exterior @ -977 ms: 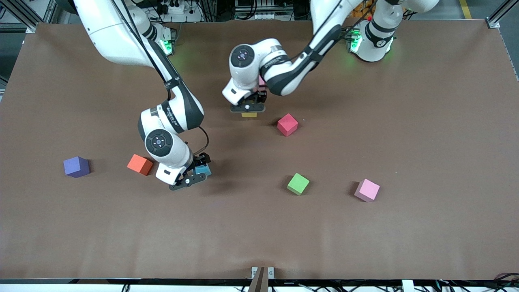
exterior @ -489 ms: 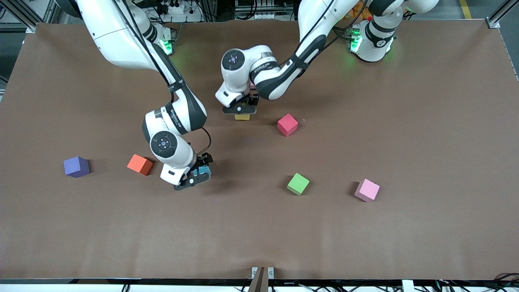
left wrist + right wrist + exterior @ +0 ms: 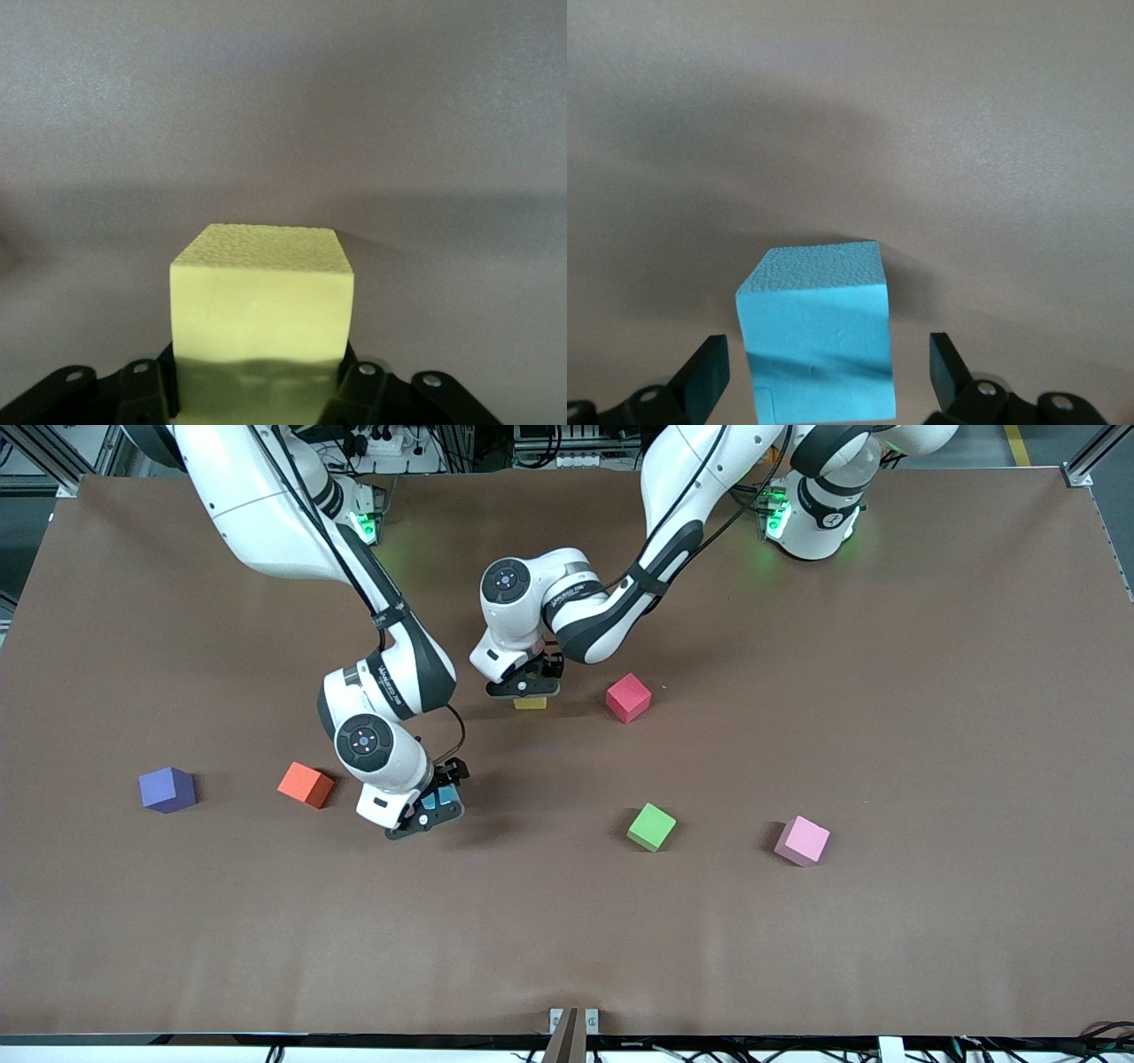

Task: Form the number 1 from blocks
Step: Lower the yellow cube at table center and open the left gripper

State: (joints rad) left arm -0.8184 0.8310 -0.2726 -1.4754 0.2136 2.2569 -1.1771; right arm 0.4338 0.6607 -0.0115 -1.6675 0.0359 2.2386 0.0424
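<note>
Two hands are working for you: left hand (image 3: pixel 529 688) is clamping the yellow block (image 3: pixel 260 319); right hand (image 3: pixel 824 376), fingers apart, is straddling the sky-blue block (image 3: pixel 818 341).

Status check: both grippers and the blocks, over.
Left gripper shut on yellow block. Right gripper open around sky-blue block, not gripping. Nothing in the way.

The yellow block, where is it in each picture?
Front view: the yellow block peeks out under the left pincer, beside the crimson block, toward the right arm's end from it.
Left wrist view: the yellow block fills the middle, between the left pincer's fingers.
Right wrist view: not in it; only the sky-blue block shows.
Shared landmark: the brown table.
</note>
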